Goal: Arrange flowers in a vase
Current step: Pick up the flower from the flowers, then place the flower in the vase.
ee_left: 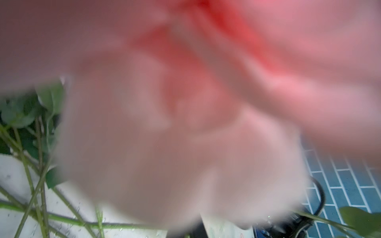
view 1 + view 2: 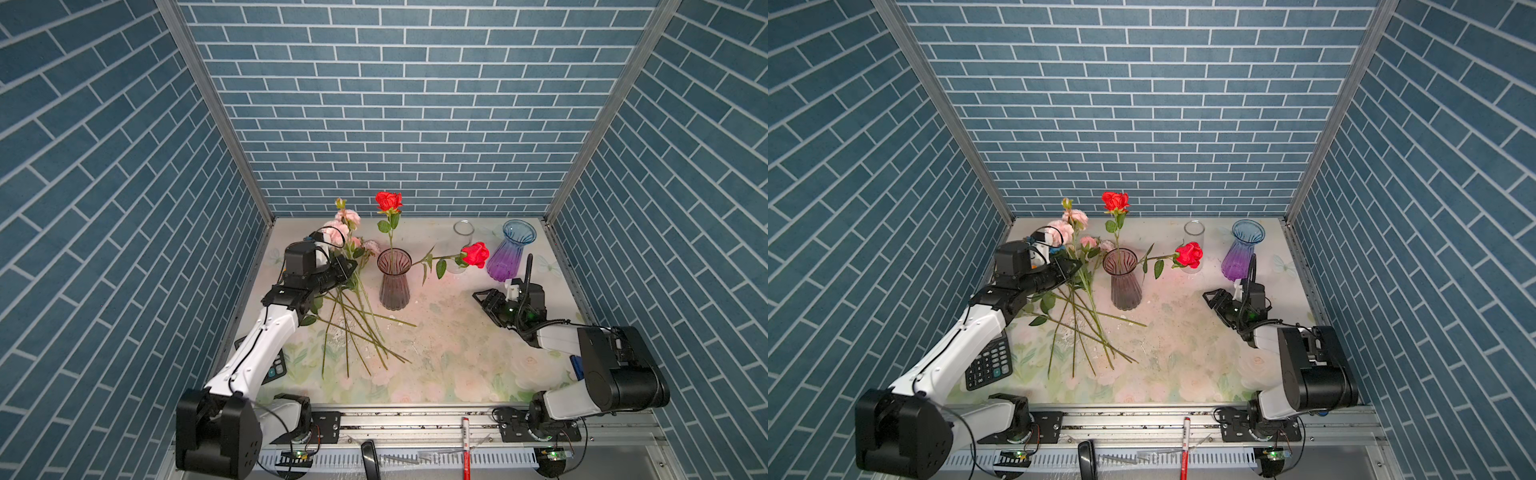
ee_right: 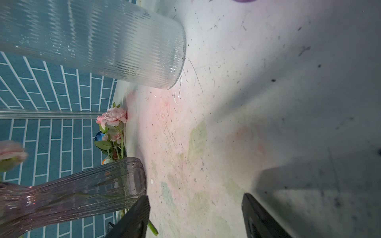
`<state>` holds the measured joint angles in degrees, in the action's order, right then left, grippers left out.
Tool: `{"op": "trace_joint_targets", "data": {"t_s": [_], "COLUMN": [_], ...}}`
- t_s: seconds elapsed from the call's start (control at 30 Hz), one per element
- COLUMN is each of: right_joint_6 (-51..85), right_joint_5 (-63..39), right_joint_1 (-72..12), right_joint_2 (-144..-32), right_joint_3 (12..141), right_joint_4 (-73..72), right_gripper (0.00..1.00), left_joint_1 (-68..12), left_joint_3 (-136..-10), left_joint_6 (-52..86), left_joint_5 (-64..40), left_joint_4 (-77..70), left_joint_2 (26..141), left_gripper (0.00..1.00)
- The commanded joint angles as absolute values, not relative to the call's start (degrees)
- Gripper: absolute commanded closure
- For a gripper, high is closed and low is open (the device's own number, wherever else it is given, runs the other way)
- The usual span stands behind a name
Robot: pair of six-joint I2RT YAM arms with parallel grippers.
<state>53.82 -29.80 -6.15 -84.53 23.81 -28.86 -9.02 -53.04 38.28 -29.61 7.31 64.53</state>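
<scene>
A smoky ribbed glass vase (image 2: pixel 394 286) (image 2: pixel 1124 286) (image 3: pixel 72 191) stands mid-table with two red roses in it. One rose (image 2: pixel 388 200) is upright, the other (image 2: pixel 475 254) leans right. The other flowers (image 2: pixel 347 220) (image 2: pixel 1073 220) lie in a pile at the left, pink blooms to the back and stems (image 2: pixel 357 328) fanned forward. My left gripper (image 2: pixel 348 267) (image 2: pixel 1071 266) is shut down among these stems; at least one is pinched. A blurred pink bloom (image 1: pixel 185 103) fills the left wrist view. My right gripper (image 2: pixel 484 302) (image 3: pixel 195 216) is open and empty, low, right of the vase.
A clear ribbed glass cylinder (image 2: pixel 462 232) (image 3: pixel 92 41) and a blue-to-purple vase (image 2: pixel 509 253) stand at the back right. A calculator (image 2: pixel 988 365) lies under my left arm. A red-and-white pen (image 2: pixel 465 440) rests on the front rail. Tiled walls close in three sides.
</scene>
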Motion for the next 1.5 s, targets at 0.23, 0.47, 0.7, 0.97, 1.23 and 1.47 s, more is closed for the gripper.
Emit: {"op": "trace_joint_targets", "data": {"t_s": [0.23,0.47,0.7,0.97,1.23,1.47], "right_joint_6": [55.78,55.88,56.00,56.16,56.23,56.29], "right_joint_5": [-30.50,-30.50,-30.59,-30.72,-30.85,-30.92], "right_joint_1": [-5.71,-5.63,-5.54,-5.41,-5.27,-5.19], "right_joint_2": [-83.37,-83.41,-83.40,-83.65,-83.81,-84.02], "right_joint_3": [22.78,22.58,22.50,22.50,22.50,22.50], "right_joint_4": [-30.56,-30.80,-30.86,-31.16,-31.18,-31.37], "right_gripper": [0.28,0.28,0.28,0.28,0.28,0.28], "left_joint_1": [-9.57,-11.01,-12.84,-17.65,-19.09,-20.45], "left_joint_3": [-56.24,-56.42,-58.28,-61.45,-62.93,-63.99], "left_joint_6": [38.88,39.66,34.38,16.80,12.81,10.54], "left_joint_5": [-38.78,-41.95,-38.19,-26.45,-27.15,-28.65], "left_joint_4": [-4.99,-16.59,-23.91,-22.69,-27.12,-26.13], "left_joint_2": [57.93,56.90,57.49,56.97,62.18,66.40], "left_gripper": [0.99,0.94,0.95,0.95,0.99,1.00]}}
